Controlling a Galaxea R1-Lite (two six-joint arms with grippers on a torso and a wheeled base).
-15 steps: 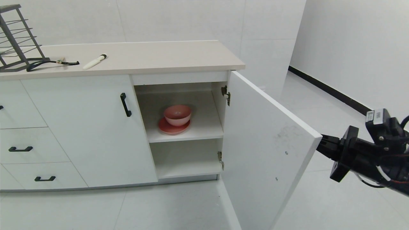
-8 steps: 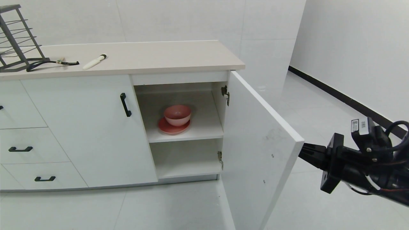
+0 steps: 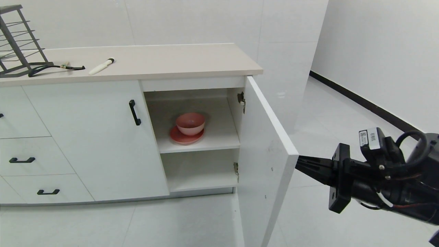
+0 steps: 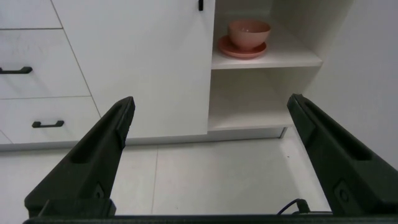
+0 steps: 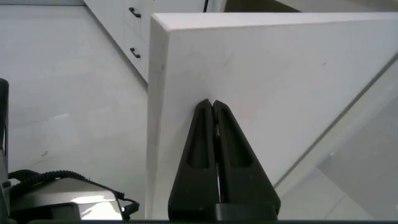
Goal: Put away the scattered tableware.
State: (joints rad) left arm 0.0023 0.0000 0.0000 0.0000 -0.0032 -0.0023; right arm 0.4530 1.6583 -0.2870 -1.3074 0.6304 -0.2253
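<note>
A pink bowl [image 3: 190, 123] sits on a red plate [image 3: 185, 138] on the upper shelf of the open cabinet; both appear again as the bowl [image 4: 249, 33] and plate [image 4: 242, 50] in the left wrist view. The white cabinet door [image 3: 265, 161] stands partly swung out. My right gripper [image 3: 297, 163] is shut, its tips pressed against the outer face of the door [image 5: 261, 93] near its free edge; the same shut gripper [image 5: 212, 106] touches the panel in its own view. My left gripper [image 4: 208, 109] hangs open low in front of the cabinet, holding nothing.
On the countertop [image 3: 154, 60] lie a white pen-like stick with a black tip and a black cable [image 3: 55, 68] beside a dark wire rack [image 3: 17, 41]. A closed door with black handle [image 3: 134, 112] and drawers [image 3: 24, 159] are left of the opening. Open tiled floor [image 3: 137, 223] lies below.
My right arm has moved left, pushing the cabinet door toward closing; the door's free edge has swung inward. The bowl and plate have stayed put.
</note>
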